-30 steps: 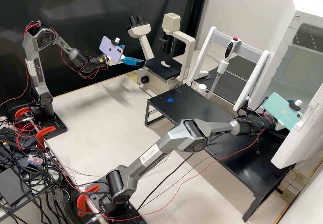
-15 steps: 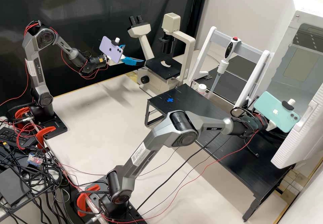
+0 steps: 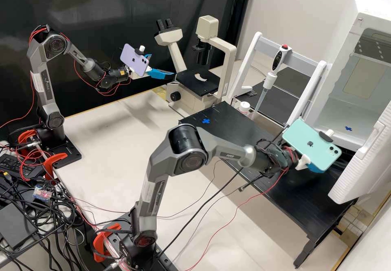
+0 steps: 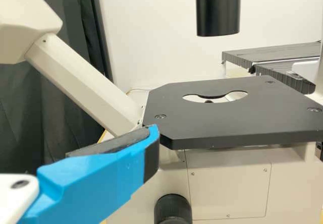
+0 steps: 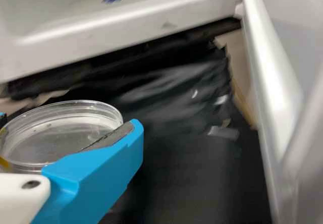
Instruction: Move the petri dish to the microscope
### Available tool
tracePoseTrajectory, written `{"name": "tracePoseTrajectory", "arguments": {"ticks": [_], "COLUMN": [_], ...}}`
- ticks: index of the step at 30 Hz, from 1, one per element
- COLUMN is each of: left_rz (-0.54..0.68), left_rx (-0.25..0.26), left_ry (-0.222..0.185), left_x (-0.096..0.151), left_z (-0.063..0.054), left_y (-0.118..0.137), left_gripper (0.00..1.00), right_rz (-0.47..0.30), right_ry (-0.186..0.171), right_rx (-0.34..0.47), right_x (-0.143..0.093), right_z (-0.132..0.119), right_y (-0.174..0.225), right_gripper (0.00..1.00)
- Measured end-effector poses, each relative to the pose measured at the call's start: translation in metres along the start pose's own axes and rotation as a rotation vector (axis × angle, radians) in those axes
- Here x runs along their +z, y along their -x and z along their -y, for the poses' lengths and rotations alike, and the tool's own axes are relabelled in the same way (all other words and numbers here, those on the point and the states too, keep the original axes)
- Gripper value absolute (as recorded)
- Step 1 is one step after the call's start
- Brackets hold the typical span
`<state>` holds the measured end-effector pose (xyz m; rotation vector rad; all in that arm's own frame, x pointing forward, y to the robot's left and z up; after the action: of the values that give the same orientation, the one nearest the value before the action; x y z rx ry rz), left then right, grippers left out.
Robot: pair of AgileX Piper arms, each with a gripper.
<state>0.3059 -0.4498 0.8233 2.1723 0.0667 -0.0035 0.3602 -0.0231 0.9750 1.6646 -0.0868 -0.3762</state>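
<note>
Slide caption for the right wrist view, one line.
Clear petri dish held in the right arm's jaws above the black table, white cabinet beyond.

Counts two arms, matches that with two phones, adds two blue crosses! Drops to singles now: one microscope, one pipette, one capped bottle, one white cabinet, and there, one petri dish!

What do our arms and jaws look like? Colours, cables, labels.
Left arm, right arm: grey shells, black joints, pale stickers, red wires; black cabling bunched at the right wrist. Lilac phone on the left, mint phone on the right. White mounts, bright blue jaws, dark pads.
</note>
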Motion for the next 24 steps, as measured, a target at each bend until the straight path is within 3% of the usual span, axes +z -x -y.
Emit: {"name": "tracePoseTrajectory", "arguments": {"ticks": [8,11,17,24], "left_rz": [0.000,0.000,0.000,0.000], "left_rx": [0.000,0.000,0.000,0.000], "left_ry": [0.000,0.000,0.000,0.000], "left_x": [0.000,0.000,0.000,0.000], "left_z": [0.000,0.000,0.000,0.000], "left_y": [0.000,0.000,0.000,0.000], "left_gripper": [1.00,1.00,1.00,1.00], "right_rz": [-0.118,-0.169,-0.203,-0.336], "right_ry": [0.066,0.072,0.115,0.191], "right_rx": [-0.047,-0.066,-0.058,-0.098], "right_x": [-0.018,-0.022,-0.029,-0.067], "right_z": [0.031,0.039,0.051,0.077], "right_y": [0.067,0.081,0.104,0.126], "right_gripper": [0.00,0.00,0.00,0.00]}}
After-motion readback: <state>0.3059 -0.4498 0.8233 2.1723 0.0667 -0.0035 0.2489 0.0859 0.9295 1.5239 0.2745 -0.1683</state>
